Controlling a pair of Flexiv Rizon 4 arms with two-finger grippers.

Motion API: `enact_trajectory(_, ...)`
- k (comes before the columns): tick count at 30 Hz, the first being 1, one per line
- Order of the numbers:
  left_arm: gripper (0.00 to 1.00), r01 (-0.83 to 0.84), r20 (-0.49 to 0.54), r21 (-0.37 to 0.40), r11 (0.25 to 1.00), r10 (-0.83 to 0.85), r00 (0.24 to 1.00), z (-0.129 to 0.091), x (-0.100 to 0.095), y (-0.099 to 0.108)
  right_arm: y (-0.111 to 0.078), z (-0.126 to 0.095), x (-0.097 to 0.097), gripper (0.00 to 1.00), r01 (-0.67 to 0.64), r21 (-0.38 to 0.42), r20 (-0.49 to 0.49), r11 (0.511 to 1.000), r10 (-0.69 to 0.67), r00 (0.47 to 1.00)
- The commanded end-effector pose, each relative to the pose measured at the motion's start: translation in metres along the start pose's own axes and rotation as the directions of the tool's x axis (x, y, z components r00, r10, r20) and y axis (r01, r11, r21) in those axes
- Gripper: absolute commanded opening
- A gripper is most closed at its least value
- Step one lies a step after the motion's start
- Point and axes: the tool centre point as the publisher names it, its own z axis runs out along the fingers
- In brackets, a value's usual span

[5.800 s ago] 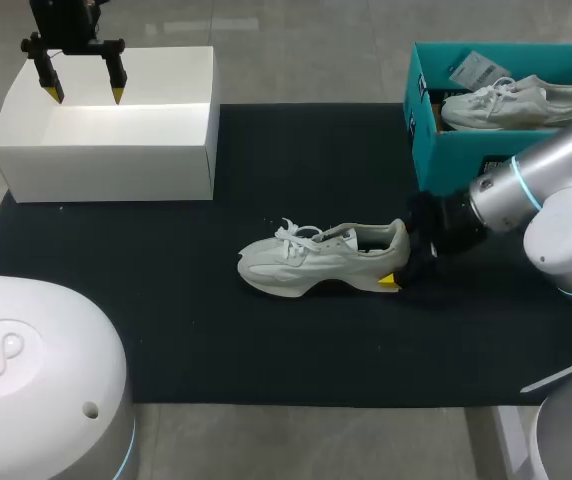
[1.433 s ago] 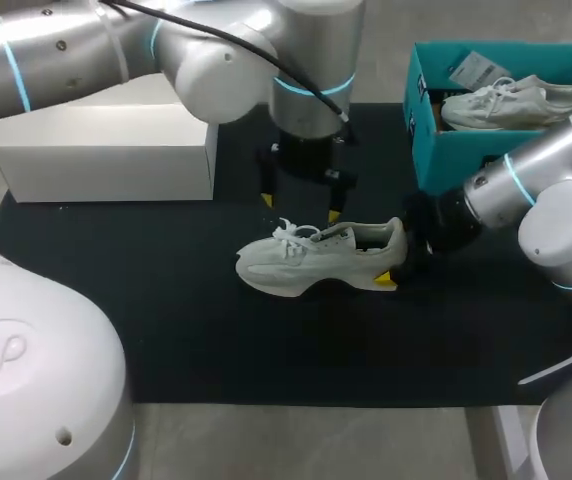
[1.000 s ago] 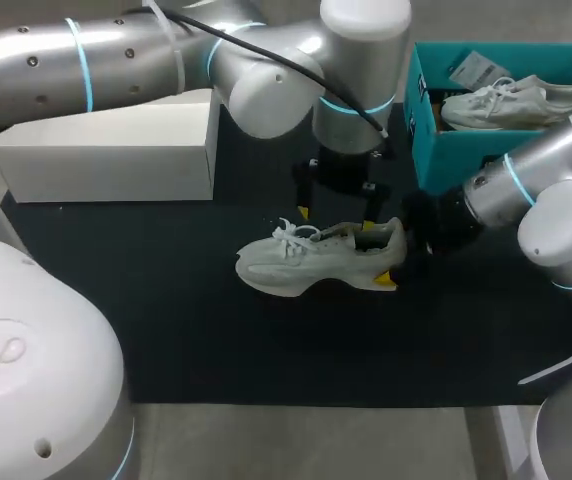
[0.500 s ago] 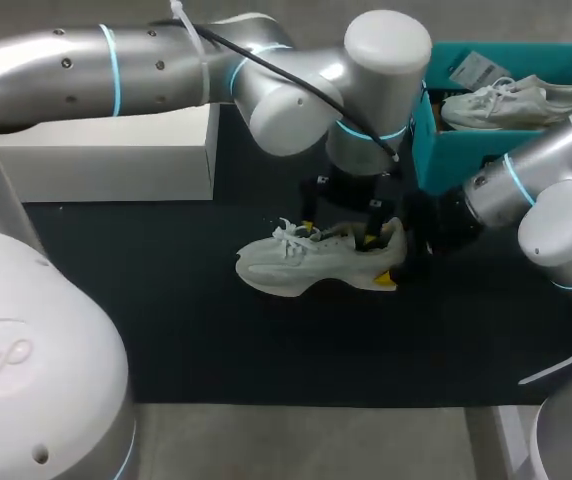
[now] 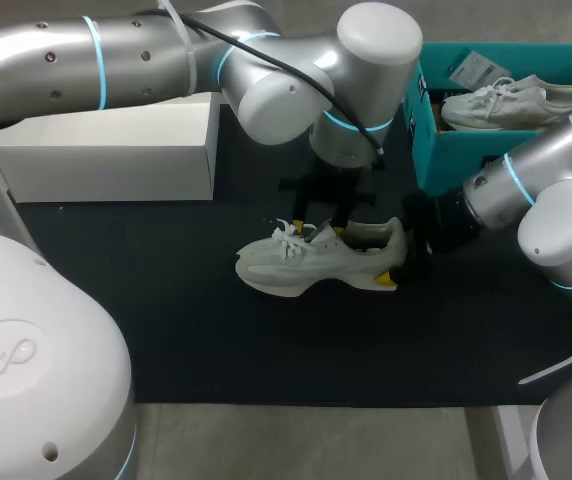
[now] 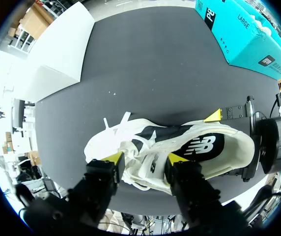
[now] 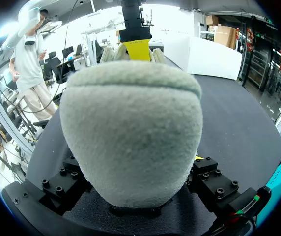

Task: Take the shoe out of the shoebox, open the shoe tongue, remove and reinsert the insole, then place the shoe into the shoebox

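Mat (image 5: 216, 330): a black sheet that covers the table, with everything else on it.
Left arm (image 5: 166, 60): comes in from the left side, passes over the white box and bends down above the middle of the mat.
Right arm (image 5: 556, 200): comes in from the right and lies low in front of the teal shoebox, with its wrist pointing at the shoe's heel.
White box (image 5: 106, 160): sits at the far left of the mat, well apart from the shoe.
Teal shoebox (image 5: 466, 150): open, at the far right corner, with a second pale shoe (image 5: 516, 103) lying inside.
Shoe (image 5: 306, 262): the task's shoe is outside the shoebox. It stands upright on its sole in the middle of the mat, toe towards the left arm's side and heel towards the right arm.
Right gripper (image 5: 396, 258): clamped on the shoe's heel, one finger on each side low down; a yellow tip shows at the near side of the sole.
Left gripper (image 6: 144, 160): straight above the lacing, its two yellow tips still apart on either side of the tongue (image 6: 148, 162), not yet pinching it.
Insole (image 6: 199, 146): dark, lying inside the shoe's opening.
Laces (image 5: 291, 238): loose, spilling over the front of the shoe.
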Motion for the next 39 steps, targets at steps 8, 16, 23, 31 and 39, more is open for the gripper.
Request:
enact_trajectory(8, 0.00, -0.041, -0.154, -0.106, 0.994, 0.025, 0.988, -0.006, -0.027, 0.008, -0.002, 0.006, -0.002, 0.00, 0.000, 0.000, 0.000, 1.000, 0.000, 1.000)
enact_trajectory(16, 0.00, -0.030, -0.223, -0.127, 0.991, 0.001, 0.975, -0.014, -0.048, 0.007, -0.002, 0.006, -0.002, 0.00, 0.000, 0.000, 0.000, 1.000, 0.000, 1.000)
enact_trajectory(23, 0.00, 0.023, -0.226, -0.128, 0.992, -0.051, 0.973, -0.010, -0.070, 0.005, -0.002, 0.006, -0.002, 0.00, 0.000, 0.000, 0.000, 1.000, 0.000, 1.000)
enact_trajectory(31, 0.00, 0.088, -0.175, -0.161, 0.983, -0.116, 0.978, 0.011, -0.095, 0.003, -0.002, 0.006, -0.002, 0.00, 0.000, 0.000, 0.000, 1.000, 0.000, 1.000)
enact_trajectory(39, 0.00, 0.111, -0.094, -0.206, 0.972, -0.132, 0.987, 0.041, -0.102, 0.004, -0.002, 0.006, -0.002, 0.00, 0.000, 0.000, 0.000, 1.000, 0.000, 1.000)
